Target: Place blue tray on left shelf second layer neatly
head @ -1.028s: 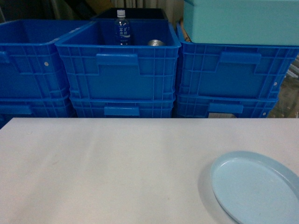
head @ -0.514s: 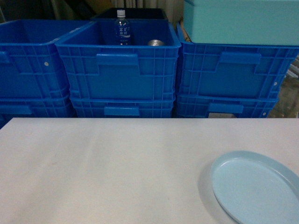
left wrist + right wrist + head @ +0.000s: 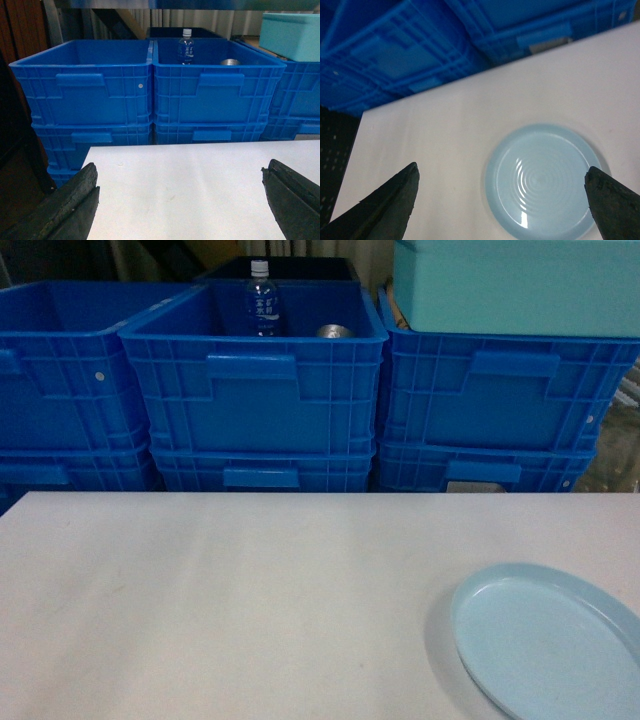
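The blue tray (image 3: pixel 543 181) lies flat on the white table (image 3: pixel 220 600), below the wide-apart right gripper (image 3: pixel 502 200), so its rim is best pinched at the near edge, while the left gripper (image 3: pixel 182 202), likewise apart, faces the stacked crates (image 3: pixel 150 90).

The white table (image 3: pixel 230 600) is bare on its left and middle parts, so a hand can pass there freely. Only the blue tray (image 3: pixel 548 640) lies on it, at the near right corner. Just behind the far edge, stacked blue crates (image 3: pixel 255 390) stand like a wall. A teal box (image 3: pixel 515 285) sits on the right stack.
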Robot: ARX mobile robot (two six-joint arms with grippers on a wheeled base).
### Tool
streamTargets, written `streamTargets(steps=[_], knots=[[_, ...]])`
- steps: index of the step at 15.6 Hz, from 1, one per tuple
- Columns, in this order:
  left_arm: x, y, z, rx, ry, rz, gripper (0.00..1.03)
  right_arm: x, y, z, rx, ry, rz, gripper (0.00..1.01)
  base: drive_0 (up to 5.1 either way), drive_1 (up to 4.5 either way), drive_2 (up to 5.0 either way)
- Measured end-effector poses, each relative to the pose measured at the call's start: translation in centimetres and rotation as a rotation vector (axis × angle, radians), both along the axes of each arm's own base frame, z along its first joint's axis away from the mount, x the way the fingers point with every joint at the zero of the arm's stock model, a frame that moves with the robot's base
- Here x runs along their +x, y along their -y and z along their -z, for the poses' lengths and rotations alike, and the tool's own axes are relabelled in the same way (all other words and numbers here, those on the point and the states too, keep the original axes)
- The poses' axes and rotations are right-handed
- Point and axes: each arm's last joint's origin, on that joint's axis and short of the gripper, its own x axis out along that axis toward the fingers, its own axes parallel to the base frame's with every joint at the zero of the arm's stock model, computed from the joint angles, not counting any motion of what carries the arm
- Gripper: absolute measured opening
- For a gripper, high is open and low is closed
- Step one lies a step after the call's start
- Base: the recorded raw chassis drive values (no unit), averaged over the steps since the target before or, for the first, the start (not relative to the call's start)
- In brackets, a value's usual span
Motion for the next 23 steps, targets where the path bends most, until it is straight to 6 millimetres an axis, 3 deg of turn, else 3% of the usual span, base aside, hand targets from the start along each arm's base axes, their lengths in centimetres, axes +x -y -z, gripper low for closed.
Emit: streamTargets(steps=[2, 4, 7, 15, 23], knots=[[0.0, 0.0, 0.0, 0.0, 0.0, 0.0, 0.98, 5.5, 3.8, 2.4, 0.009, -0.234, -0.106, 0.98, 0.0, 0.0, 0.0], [0.0, 0.0, 0.0, 0.0, 0.0, 0.0, 0.98, 7.7, 6.3, 4.7, -0.074, -0.335, -0.184, 0.98, 0.0, 0.0, 0.0], [0.0, 0.0, 0.0, 0.0, 0.0, 0.0, 0.98, 8.7, 6.7, 7.8, -0.189, -0.363, -0.313, 0.98, 0.0, 0.0, 0.0], [0.0, 0.0, 0.0, 0.0, 0.0, 0.0, 0.98, 10.2, 4.6, 13.6, -0.145, -0.438, -0.352, 0.98, 0.0, 0.0, 0.0], [0.0, 0.0, 0.0, 0.0, 0.0, 0.0, 0.98, 10.0, 3.8, 16.3, -0.05, -0.504, -0.327, 0.98, 0.0, 0.0, 0.0]])
